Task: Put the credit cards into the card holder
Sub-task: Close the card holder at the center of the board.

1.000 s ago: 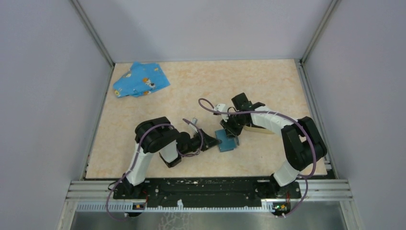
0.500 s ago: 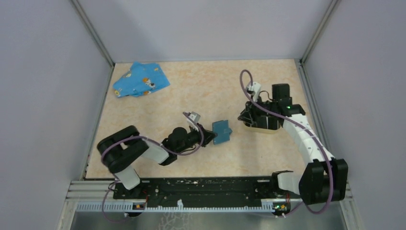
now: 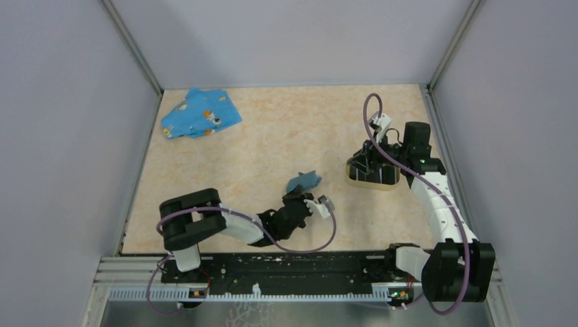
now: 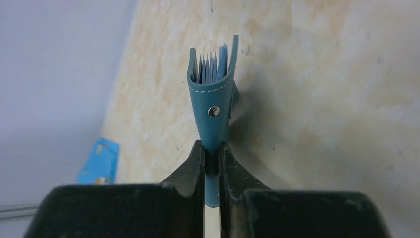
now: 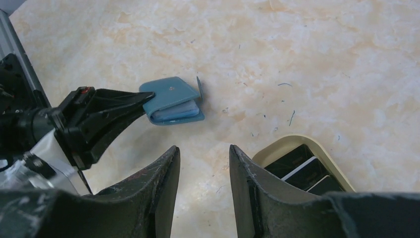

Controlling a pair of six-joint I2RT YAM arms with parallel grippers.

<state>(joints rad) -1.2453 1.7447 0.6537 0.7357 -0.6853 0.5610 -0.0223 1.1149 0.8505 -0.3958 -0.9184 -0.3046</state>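
Cloth (image 3: 200, 114) in far left corner, case (image 3: 304, 181) near the middle, card holder (image 3: 373, 184) right of it, apart

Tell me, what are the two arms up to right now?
Left gripper shut on blue case, cards inside. Right gripper open, hovering by card holder. Nothing between case and holder.

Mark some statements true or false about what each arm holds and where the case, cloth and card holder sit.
1. The left fingers clamp the blue case. True.
2. The right fingers grip a card. False: they are open with nothing between them.
3. The cloth lies in the table's far left corner. True.
4. The case sits inside the card holder. False: it is apart from the holder, held by the left fingers.
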